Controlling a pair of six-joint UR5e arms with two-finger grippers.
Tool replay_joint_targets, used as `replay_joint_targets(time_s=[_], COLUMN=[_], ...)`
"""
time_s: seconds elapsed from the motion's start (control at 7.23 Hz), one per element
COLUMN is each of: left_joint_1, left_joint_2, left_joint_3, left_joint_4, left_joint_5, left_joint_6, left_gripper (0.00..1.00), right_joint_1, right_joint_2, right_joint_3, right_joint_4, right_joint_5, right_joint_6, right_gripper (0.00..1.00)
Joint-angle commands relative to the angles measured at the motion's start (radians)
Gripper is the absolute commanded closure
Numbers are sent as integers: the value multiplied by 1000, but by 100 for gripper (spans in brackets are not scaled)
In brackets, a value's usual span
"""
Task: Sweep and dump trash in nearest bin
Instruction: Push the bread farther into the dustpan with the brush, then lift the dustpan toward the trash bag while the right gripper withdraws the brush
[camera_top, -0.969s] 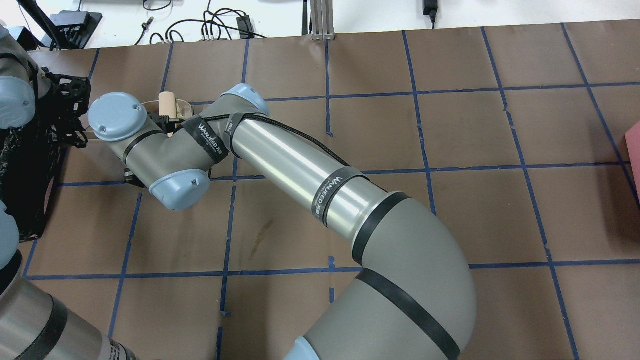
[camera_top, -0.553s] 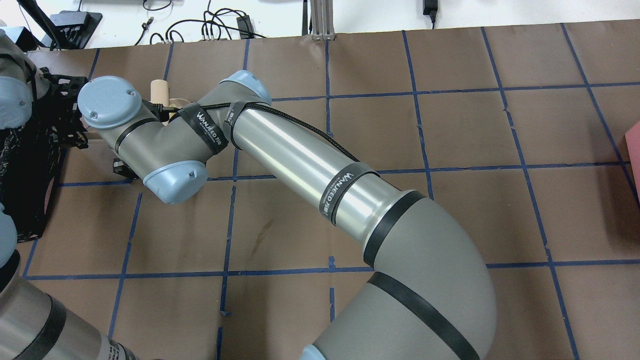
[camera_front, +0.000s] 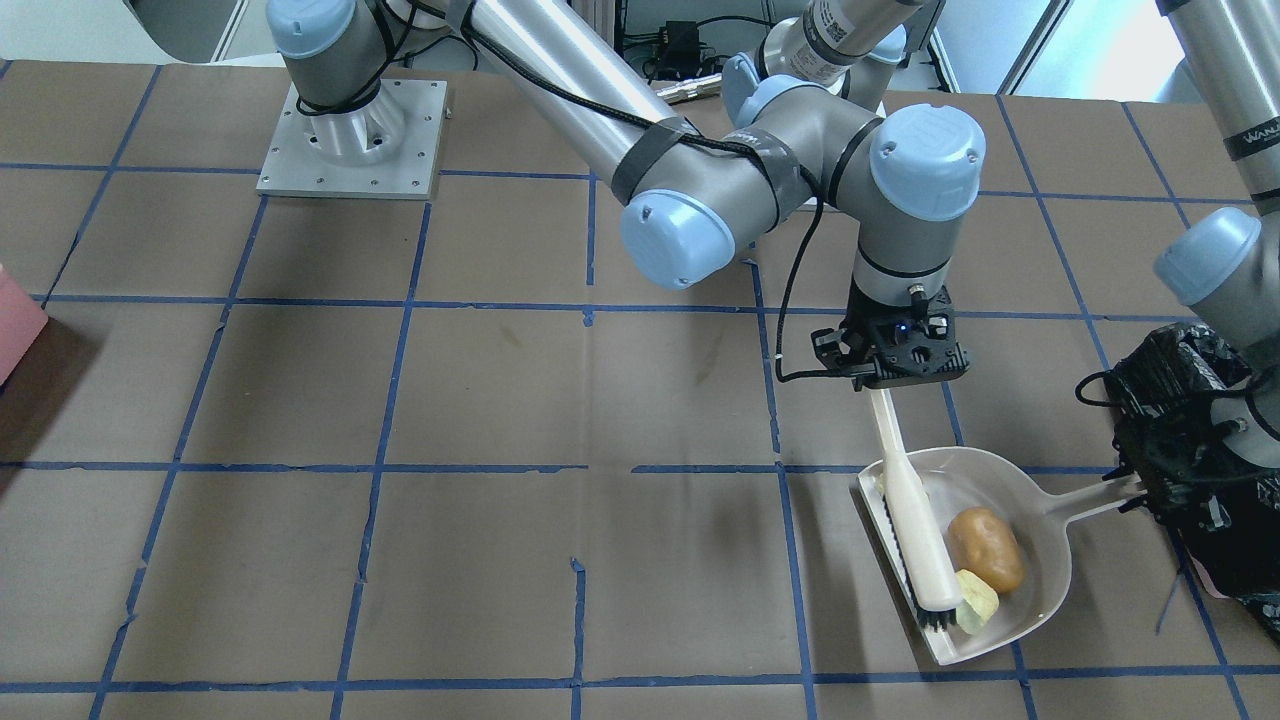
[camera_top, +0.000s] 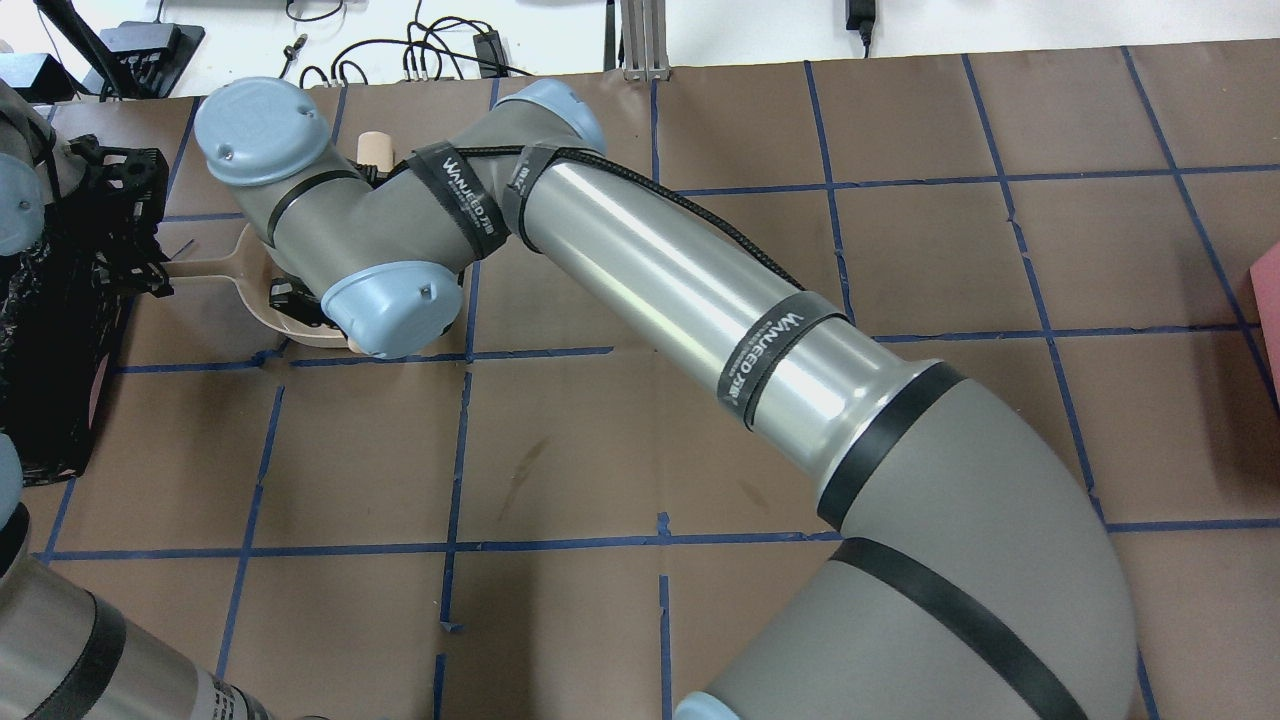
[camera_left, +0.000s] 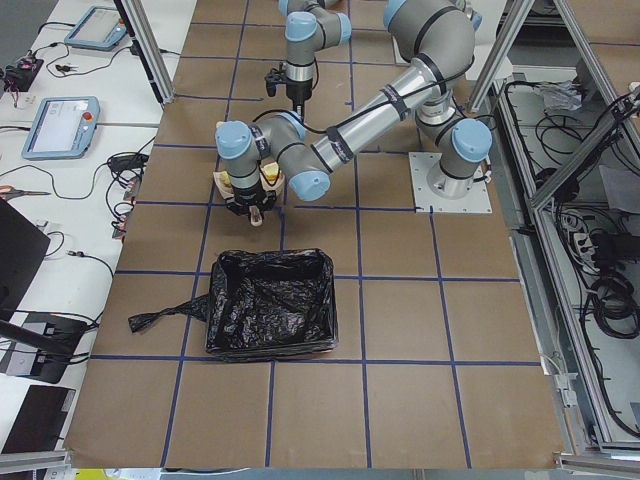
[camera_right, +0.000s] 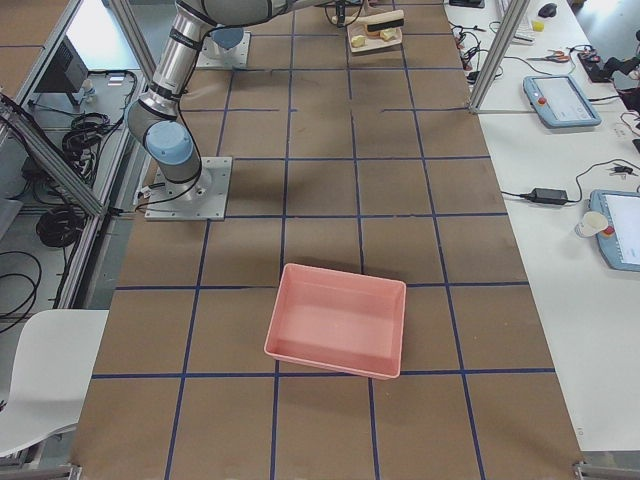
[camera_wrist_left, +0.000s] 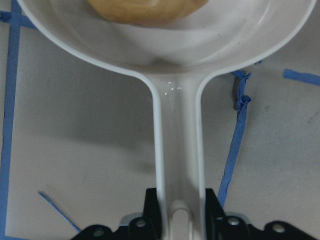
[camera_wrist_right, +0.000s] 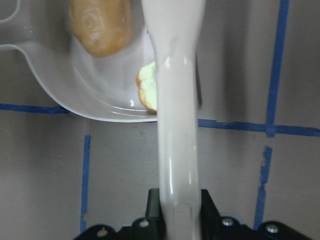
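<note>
The right hand (camera_front: 882, 384) grips a brush (camera_front: 915, 530) by its handle, bristles down in a dustpan (camera_front: 1045, 590). The left hand (camera_front: 1140, 485) grips the dustpan's handle. A potato (camera_front: 986, 548) and a yellow-green scrap (camera_front: 977, 603) lie in the dustpan, near the black-bagged bin (camera_left: 270, 345).

Brown paper covers the table (camera_top: 960, 420), gridded with blue tape (camera_top: 1100, 333). A white bench (camera_right: 560, 250) runs along its far edge, beyond aluminium posts (camera_right: 490, 50); a white chair (camera_right: 50, 380) stands on the near right
</note>
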Motion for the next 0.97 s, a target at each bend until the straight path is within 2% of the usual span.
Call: replay_joint_targets(time_s=[0.0,0.28,0.42,0.55,0.83], left_joint_1=[30,45,70,94,209], left_joint_2=[24,45,76,102,171], left_joint_3=[20,40,41,41,59], left_joint_4=[-41,-82,-122,-162,-277], left_joint_5=[-3,-3,-5,-28,-71], left_joint_6=[-1,2,7,7,13], left_gripper=[100,100,100,100,100], right_joint_1=[-74,-125,-134,-140,-142], right_joint_2=[-120,-212,-238,-261,-284], right_joint_3=[177,346,403,443,517], right_joint_4=[7,1,5,21,30], right_joint_5=[-9,-13,-52,-107,-149], right_joint_6=[4,2,4,9,6], right_gripper=[94,94,94,94,94])
